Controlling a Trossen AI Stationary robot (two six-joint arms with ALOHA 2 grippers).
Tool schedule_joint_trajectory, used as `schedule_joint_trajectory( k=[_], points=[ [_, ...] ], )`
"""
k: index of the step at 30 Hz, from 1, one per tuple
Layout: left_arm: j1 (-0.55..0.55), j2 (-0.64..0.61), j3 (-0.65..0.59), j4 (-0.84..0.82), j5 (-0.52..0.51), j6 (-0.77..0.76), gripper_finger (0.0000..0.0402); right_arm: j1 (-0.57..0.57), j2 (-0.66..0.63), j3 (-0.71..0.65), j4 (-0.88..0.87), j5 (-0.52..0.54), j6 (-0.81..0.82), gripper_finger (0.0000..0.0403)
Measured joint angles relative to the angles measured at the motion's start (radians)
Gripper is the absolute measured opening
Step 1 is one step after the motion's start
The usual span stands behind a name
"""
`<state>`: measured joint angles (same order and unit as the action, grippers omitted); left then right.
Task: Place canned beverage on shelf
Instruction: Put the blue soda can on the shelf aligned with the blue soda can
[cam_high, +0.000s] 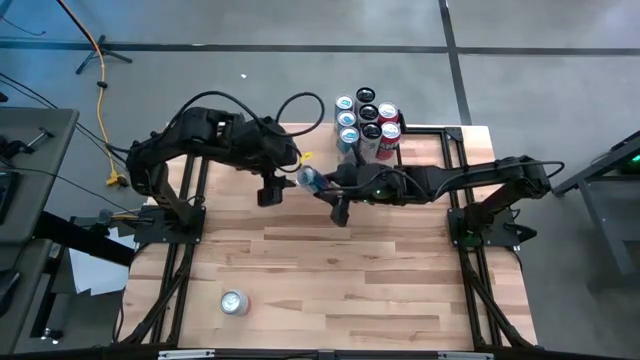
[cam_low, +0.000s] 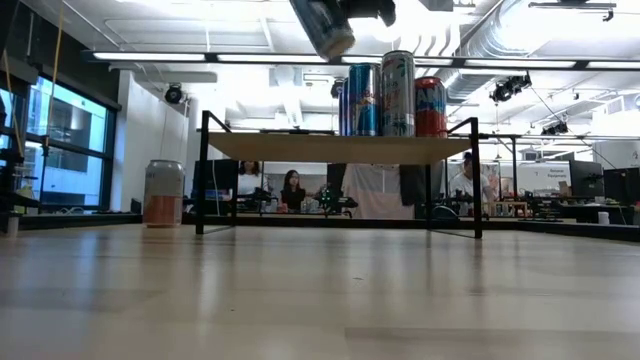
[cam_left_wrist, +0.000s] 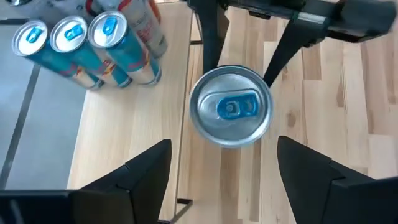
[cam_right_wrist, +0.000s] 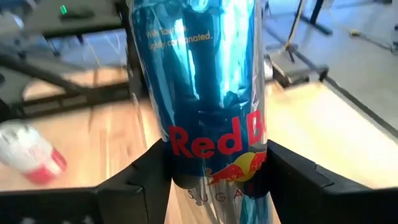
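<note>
lone can (cam_high: 234, 302): upright on the table (cam_high: 380, 300), near edge, well apart from the shelf and both arms; shows left of the shelf in the low view (cam_low: 164, 193)
blue can (cam_high: 310, 179): task's can, in the air between the two grippers, just off the shelf's near-left side, higher than the shelf top; tilted in the low view (cam_low: 324, 27); its lid with blue tab faces the left wrist camera (cam_left_wrist: 231, 106)
right gripper (cam_high: 322, 186): clenched on the blue can's body, fingers (cam_right_wrist: 142, 177) pressed to both sides near its lower part, label showing between them (cam_right_wrist: 208, 112)
left gripper (cam_high: 287, 172): just beside the blue can on the side away from the shelf, fingers (cam_left_wrist: 146, 168) spread wider than the can and clear of it, grasping nothing
shelf (cam_low: 330, 147): wood top on black legs, far side of the table; left part of the top bare
stacked cans (cam_high: 367, 124): upright cluster on the shelf's far right part, blue and red ones (cam_low: 397, 93)
step: looks like a handover, can now carried by the right arm, left letting go; placing not done yet
next move: left arm backs off, right arm carries the can over the bare shelf top, sets it upright without knocking the cluster, then releases
background: people seated beyond the shelf, low view
</note>
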<state>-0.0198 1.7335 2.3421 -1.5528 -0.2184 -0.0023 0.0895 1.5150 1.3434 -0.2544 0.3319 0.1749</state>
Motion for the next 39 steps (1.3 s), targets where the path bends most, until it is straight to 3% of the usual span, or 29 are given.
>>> schedule_joint_trajectory(
  k=[7,12,17,20,22,24,30,39],
  points=[
    [0.009,-0.072,-0.058,-0.013,-0.013,-0.108,0.0244,0.032,-0.005,0.000,-0.272,-0.023,0.033,0.0202],
    [-0.015,-0.234,-0.293,0.122,-0.074,-0.181,0.0245,0.095,-0.028,-0.059,-0.323,-0.021,0.086,0.0202],
    [-0.059,-0.481,-0.690,0.443,-0.086,-0.303,0.0245,0.164,-0.162,-0.344,-0.074,-0.015,0.288,0.0202],
    [-0.094,-0.603,-0.906,0.657,-0.088,-0.387,0.0244,0.203,-0.200,-0.519,0.308,0.012,0.391,0.0202],
    [-0.112,-0.660,-1.014,0.804,-0.095,-0.419,0.0244,0.223,-0.189,-0.587,0.560,0.087,0.406,0.0202],
    [-0.125,-0.697,-1.087,0.909,-0.105,-0.439,0.0244,0.230,-0.146,-0.604,0.698,0.176,0.364,0.0202],
    [-0.151,-0.716,-1.136,1.015,-0.121,-0.427,0.0243,0.173,0.011,-0.473,0.767,0.557,0.219,0.0202],
    [-0.152,-0.716,-1.137,1.034,-0.161,-0.362,0.0243,0.046,0.247,-0.270,0.825,0.583,0.102,0.0202]
  ],
)
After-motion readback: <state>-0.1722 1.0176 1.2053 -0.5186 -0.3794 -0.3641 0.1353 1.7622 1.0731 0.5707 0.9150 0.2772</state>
